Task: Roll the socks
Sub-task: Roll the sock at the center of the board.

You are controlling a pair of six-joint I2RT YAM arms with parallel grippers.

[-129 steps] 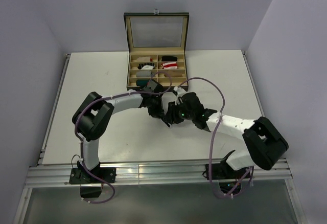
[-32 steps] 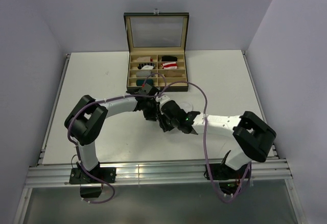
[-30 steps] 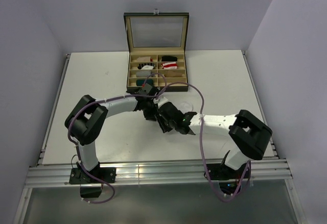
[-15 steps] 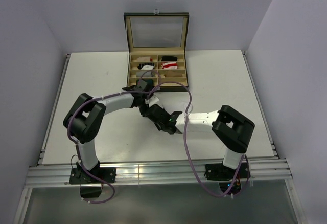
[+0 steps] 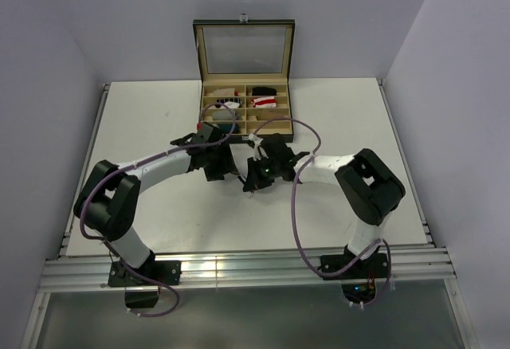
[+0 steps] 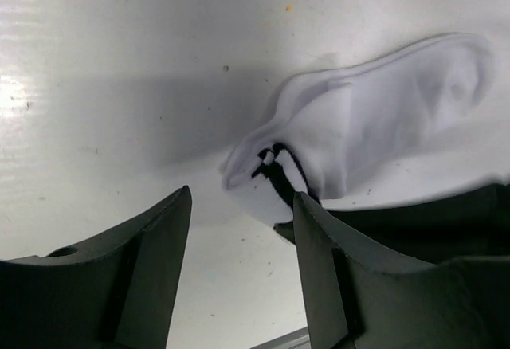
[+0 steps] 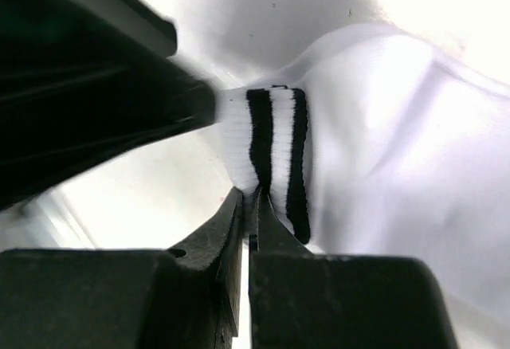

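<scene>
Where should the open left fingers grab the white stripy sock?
Probably the plain far end, coming straight down from above. The white sock lies limp on the table, and the right fingers pinch its striped cuff, so the far end is the free part for the left fingers.

The right claw (image 7: pixel 249 203) pinches the white sock (image 7: pixel 414 174) at its 2-striped cuff (image 7: pixel 272 146).

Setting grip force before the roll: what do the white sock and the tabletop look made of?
The white sock looks like soft matte knit fabric: it wrinkles and folds, and its striped cuff bunches up. The tabletop looks hard, smooth and white, perhaps laminate or paint: it shows glare and small specks.
</scene>
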